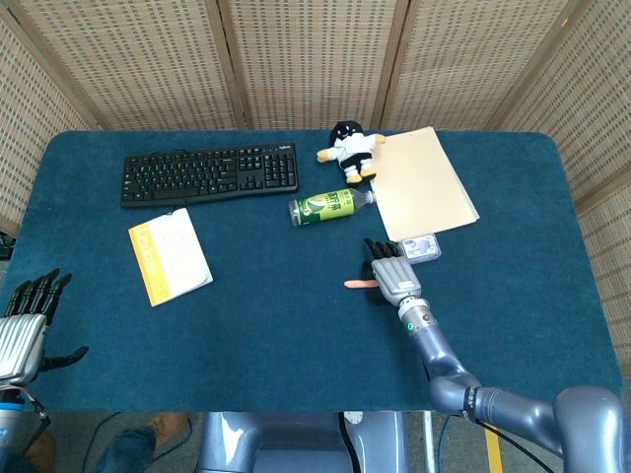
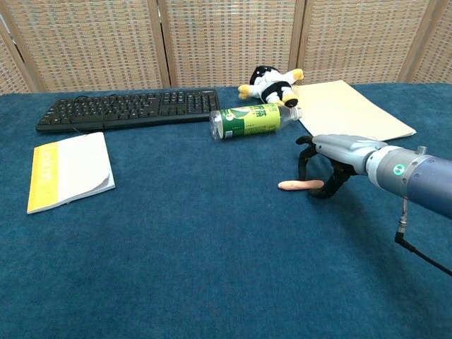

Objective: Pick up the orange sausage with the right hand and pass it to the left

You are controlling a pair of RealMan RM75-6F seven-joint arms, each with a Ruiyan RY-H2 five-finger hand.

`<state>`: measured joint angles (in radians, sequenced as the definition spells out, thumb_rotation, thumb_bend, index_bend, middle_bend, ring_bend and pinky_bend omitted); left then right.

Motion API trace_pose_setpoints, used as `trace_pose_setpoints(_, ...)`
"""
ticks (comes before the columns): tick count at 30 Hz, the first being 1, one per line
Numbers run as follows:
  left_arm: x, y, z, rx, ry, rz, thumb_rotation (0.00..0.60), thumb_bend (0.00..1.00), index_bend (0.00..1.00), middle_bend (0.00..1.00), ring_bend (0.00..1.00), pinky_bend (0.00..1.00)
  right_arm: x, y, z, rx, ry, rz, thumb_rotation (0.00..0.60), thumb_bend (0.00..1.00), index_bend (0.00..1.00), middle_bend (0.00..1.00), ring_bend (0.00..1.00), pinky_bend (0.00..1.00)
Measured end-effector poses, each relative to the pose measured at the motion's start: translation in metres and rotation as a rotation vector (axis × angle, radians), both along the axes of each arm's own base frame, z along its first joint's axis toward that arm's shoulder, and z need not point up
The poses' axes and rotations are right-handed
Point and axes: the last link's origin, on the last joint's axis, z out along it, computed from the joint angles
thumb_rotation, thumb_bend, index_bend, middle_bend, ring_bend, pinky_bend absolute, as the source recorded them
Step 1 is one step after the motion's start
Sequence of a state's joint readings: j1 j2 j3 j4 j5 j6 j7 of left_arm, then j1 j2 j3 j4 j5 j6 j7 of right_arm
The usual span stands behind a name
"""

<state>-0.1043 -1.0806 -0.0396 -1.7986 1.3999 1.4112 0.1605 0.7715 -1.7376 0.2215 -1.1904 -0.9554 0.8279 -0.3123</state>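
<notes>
The sausage (image 1: 360,285) (image 2: 300,186) lies flat on the blue surface (image 1: 276,325) (image 2: 176,268), in front of the bottle (image 1: 330,206) (image 2: 254,121) and a little to its right as I look down. My right hand (image 1: 389,274) (image 2: 332,159) is arched over the sausage's right end, palm down, with my fingers (image 2: 305,157) curled downward around it and their tips at or just above the surface. From the chest view the sausage's end sits under my palm between thumb and fingers, but I cannot tell whether any of them actually touches it; it is not lifted.

My left hand (image 1: 25,330) is far from the bottle, at the near left edge of the surface, held level with its fingers spread and nothing in them. It shows only in the head view.

Behind the bottle lies a plush toy (image 1: 348,150) (image 2: 272,83). To the toy's right is a tan folder (image 1: 424,182) (image 2: 349,106), to its left a black keyboard (image 1: 210,173) (image 2: 127,108). A yellow-edged booklet (image 1: 169,254) (image 2: 67,169) lies in front of the keyboard. A small clear packet (image 1: 422,246) sits just beyond my right hand, at the folder's near edge.
</notes>
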Motion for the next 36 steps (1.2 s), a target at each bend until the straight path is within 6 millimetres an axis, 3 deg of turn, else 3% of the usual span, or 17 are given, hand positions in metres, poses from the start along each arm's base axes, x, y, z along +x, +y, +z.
trace_pose_setpoints(10, 0.000, 0.000, 0.000, -0.001, 0.000, 0.001, 0.600, 0.00, 0.00, 0.00, 0.00, 0.00, 0.000, -0.002, -0.004, -0.004, -0.011, -0.011, 0.600, 0.51, 0.53, 0.01, 0.00, 0.00)
trace_pose_setpoints(17, -0.001, 0.000, 0.000, -0.001, -0.001, 0.003, 0.600, 0.00, 0.00, 0.00, 0.00, 0.00, 0.000, -0.005, -0.004, -0.031, -0.014, -0.012, 0.600, 0.54, 0.63, 0.07, 0.00, 0.00)
trace_pose_setpoints(23, -0.001, 0.001, -0.001, -0.005, 0.000, 0.004, 0.600, 0.00, 0.00, 0.00, 0.00, 0.00, 0.004, -0.004, 0.001, -0.037, -0.047, -0.003, 0.600, 0.54, 0.65, 0.09, 0.00, 0.00)
trace_pose_setpoints(29, 0.000, 0.006, -0.002, -0.013, 0.003, -0.006, 0.600, 0.00, 0.00, 0.00, 0.00, 0.00, 0.021, 0.000, 0.010, -0.026, -0.133, 0.001, 0.600, 0.54, 0.66, 0.11, 0.00, 0.00)
trace_pose_setpoints(36, 0.012, 0.027, 0.007, 0.003, 0.043, -0.095, 0.600, 0.00, 0.00, 0.00, 0.00, 0.00, 0.057, 0.003, 0.029, 0.012, -0.281, -0.018, 0.600, 0.56, 0.66, 0.11, 0.00, 0.00)
